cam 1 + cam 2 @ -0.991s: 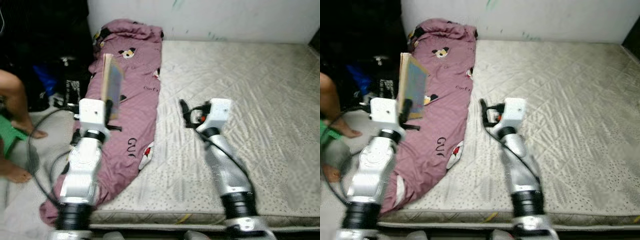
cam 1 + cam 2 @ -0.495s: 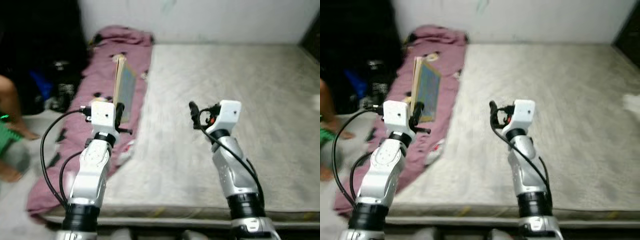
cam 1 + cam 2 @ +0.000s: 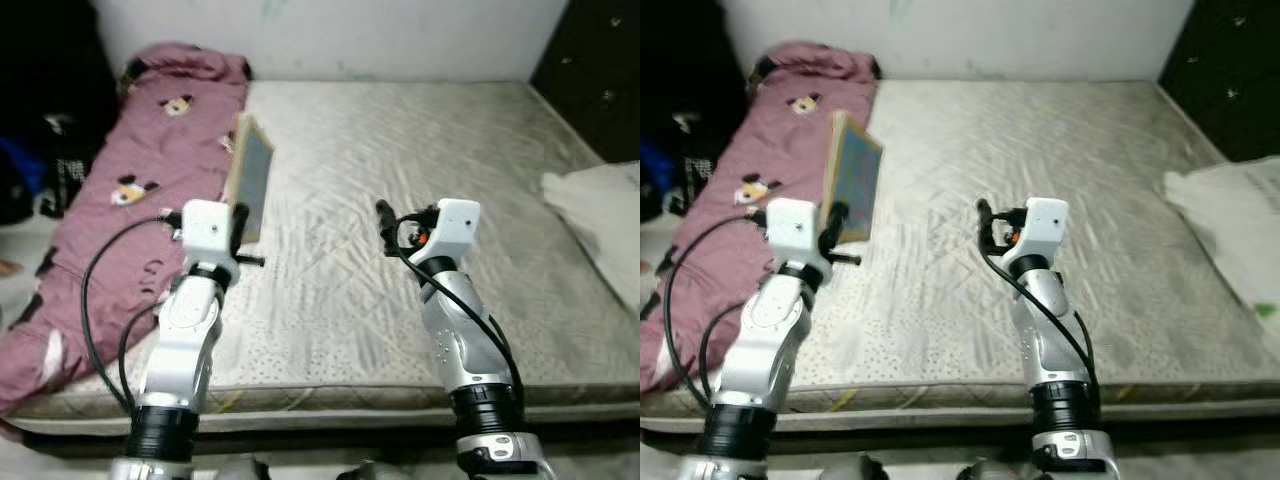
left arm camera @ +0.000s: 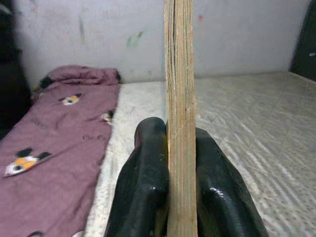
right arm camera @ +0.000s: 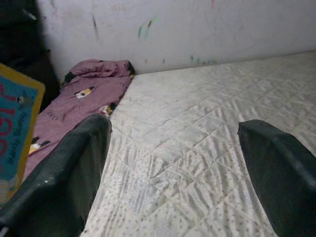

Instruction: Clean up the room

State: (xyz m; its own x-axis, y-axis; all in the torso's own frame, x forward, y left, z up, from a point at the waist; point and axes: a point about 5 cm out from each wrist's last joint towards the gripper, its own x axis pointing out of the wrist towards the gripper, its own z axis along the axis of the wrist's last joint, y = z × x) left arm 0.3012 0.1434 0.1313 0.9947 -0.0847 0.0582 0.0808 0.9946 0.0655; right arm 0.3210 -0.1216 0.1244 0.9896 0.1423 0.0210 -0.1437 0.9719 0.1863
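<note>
camera swung right along the mattress, white cloth now in view. left gripper stayed pinched on the book, upright between its fingers. right gripper spread, nothing between. book likely being carried off for tidying.

A bare quilted mattress lies low on the floor, its far edge pushed against a pale wall marked with faint green scribbles. Along the mattress's left edge stretches a mauve cartoon-print blanket. A white cloth lies at the right edge. The far right corner holds something dark, and shadowy clutter sits at the left.
</note>
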